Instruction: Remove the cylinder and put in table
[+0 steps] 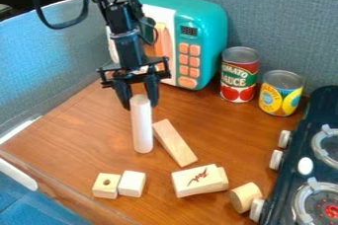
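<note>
The cylinder points up and down, its long axis close to upright, the top end leaning slightly left in the camera view. It is slender, straight and plain white, with a round, flat-looking top. The pincer is about half open near that top, not gripping it. It is at the table, just left of the plank; whether its foot touches the wood I cannot tell.
</note>
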You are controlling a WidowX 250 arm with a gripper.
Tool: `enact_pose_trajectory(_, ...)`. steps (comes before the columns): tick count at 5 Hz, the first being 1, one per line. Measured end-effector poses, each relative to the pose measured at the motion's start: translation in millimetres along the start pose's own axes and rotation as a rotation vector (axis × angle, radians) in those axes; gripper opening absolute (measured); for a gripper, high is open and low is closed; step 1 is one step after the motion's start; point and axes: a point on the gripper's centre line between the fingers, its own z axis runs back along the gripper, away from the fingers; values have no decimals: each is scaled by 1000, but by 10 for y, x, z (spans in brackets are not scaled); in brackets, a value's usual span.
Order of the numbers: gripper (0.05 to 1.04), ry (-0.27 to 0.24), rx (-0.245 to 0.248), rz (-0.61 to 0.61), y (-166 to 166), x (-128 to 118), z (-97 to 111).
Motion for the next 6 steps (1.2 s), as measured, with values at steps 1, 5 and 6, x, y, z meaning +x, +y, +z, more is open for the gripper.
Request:
enact_pose_trajectory(1,925,43,21,-2,0,-41,-96)
enact_pose_trajectory(5,1001,-152,126,-202,-769,-54,795)
enact_pose_trajectory(6,1001,-71,143,-303,-911,-117,746)
